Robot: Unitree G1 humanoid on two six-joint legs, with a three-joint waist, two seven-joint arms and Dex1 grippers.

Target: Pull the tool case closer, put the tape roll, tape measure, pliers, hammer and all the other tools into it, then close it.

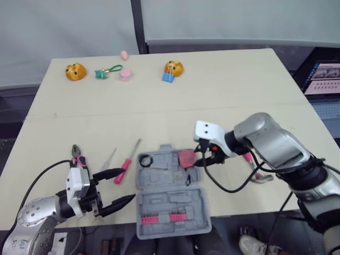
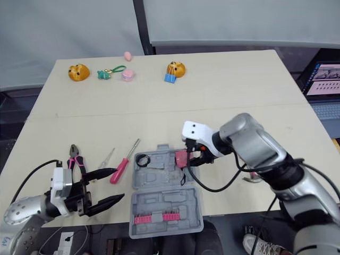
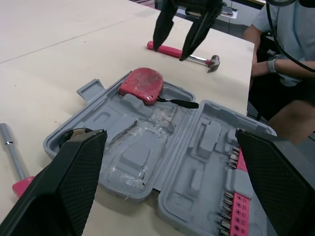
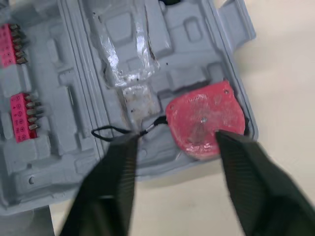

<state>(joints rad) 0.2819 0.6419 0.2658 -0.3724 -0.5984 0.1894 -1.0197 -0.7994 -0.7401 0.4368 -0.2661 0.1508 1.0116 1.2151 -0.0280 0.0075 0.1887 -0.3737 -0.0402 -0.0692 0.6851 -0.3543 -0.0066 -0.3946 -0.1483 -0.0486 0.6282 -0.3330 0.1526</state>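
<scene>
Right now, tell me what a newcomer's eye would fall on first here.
The open grey tool case at the near edge of the table stands out, the red tape measure lying in its far right corner. The right gripper hangs open just above that tape measure. Left of the case, a pink-handled screwdriver and pliers lie by the open left gripper.

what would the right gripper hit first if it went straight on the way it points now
Probably the red tape measure, lying in a corner of the open tool case: the right gripper, open, points down at its strap side. Depth is unclear.
</scene>
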